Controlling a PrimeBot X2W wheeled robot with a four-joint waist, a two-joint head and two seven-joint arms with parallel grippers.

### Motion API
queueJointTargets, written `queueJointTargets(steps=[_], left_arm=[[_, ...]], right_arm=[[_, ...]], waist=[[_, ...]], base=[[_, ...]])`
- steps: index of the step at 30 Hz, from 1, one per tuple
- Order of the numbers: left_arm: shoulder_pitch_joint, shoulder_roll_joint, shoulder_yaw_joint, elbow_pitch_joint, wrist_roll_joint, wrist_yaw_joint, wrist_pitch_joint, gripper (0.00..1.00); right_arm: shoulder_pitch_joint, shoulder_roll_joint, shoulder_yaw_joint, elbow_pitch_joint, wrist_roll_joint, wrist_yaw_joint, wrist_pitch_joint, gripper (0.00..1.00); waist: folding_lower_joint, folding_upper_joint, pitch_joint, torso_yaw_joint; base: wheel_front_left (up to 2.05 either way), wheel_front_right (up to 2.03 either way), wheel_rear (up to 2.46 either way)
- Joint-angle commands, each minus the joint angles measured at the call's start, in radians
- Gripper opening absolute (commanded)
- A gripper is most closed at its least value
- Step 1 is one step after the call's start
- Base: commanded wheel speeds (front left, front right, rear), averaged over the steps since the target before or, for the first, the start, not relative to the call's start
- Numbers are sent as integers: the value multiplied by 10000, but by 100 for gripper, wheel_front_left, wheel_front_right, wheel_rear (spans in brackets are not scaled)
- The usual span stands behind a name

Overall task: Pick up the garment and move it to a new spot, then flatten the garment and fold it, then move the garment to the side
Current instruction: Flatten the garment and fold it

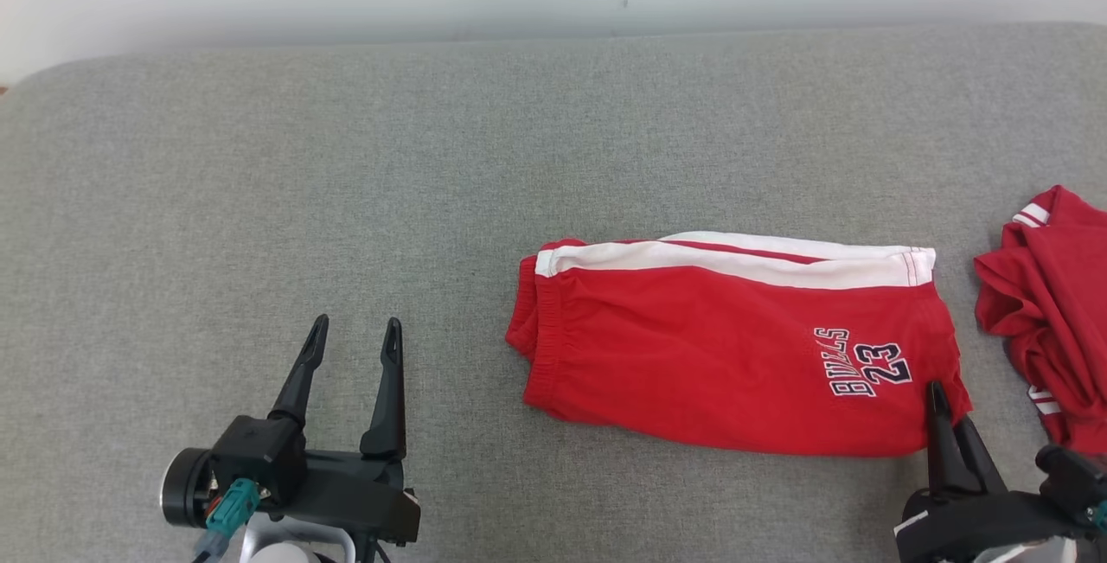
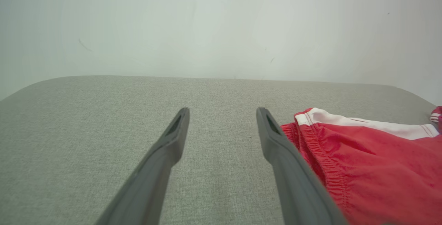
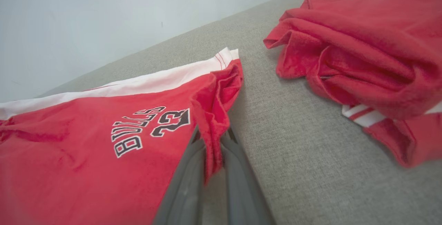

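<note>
The garment [image 1: 726, 347] is a pair of red shorts with a white side stripe and "BULLS 23" lettering, lying folded flat on the grey surface right of centre. My right gripper [image 1: 938, 394] is shut on the garment's near right corner; in the right wrist view a fold of red cloth [image 3: 214, 128] is pinched between the two fingers [image 3: 188, 176]. My left gripper [image 1: 355, 334] stands open and empty at the lower left, well left of the waistband. From the left wrist, the elastic waistband [image 2: 321, 156] lies just right of the right finger [image 2: 276, 145].
A second red garment [image 1: 1055, 303] with white stripes lies crumpled at the far right edge, close to my right gripper, also seen in the right wrist view [image 3: 362, 55]. The grey padded surface [image 1: 259, 200] stretches bare to the left and back, ending at a pale wall.
</note>
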Motion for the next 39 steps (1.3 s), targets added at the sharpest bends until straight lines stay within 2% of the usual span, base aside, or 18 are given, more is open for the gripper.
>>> queueJointTargets(steps=[1,5,10,18,19,29,39], left_arm=[[91,45,-13,-31,-37,3,12,100],[73,27,-74,-66,-67,16,42,100],[33,-1,-146,-54,-109,-28,41,100],[-130,-108,-294,13,-147,-68,-20,100],[-130,-108,-294,13,-147,-68,-20,100],[-331,-367,-506,221,-181,-135,-186,100],[-351,-457,-477,385,-226,-110,-341,100]], right_arm=[[-138,-62,6,-70,-155,-7,-15,0],[-482,-141,311,-472,-608,-7,-15,0],[-1096,-225,1299,-967,-1225,-7,59,0],[-2421,-119,3575,-1198,-1035,-7,406,0],[-2421,-119,3575,-1198,-1035,-7,406,0],[-3835,-5,6242,414,-200,-7,400,0],[-4396,-100,8135,1576,776,-7,586,0]], waist=[[2,0,-24,35],[2,0,-93,78],[2,0,-115,175],[2,0,-4,571],[2,0,-4,571],[2,0,268,1226],[2,0,402,1288]], base=[[0,0,0],[0,0,0],[0,0,0],[0,0,0],[0,0,0],[0,0,0],[0,0,0]])
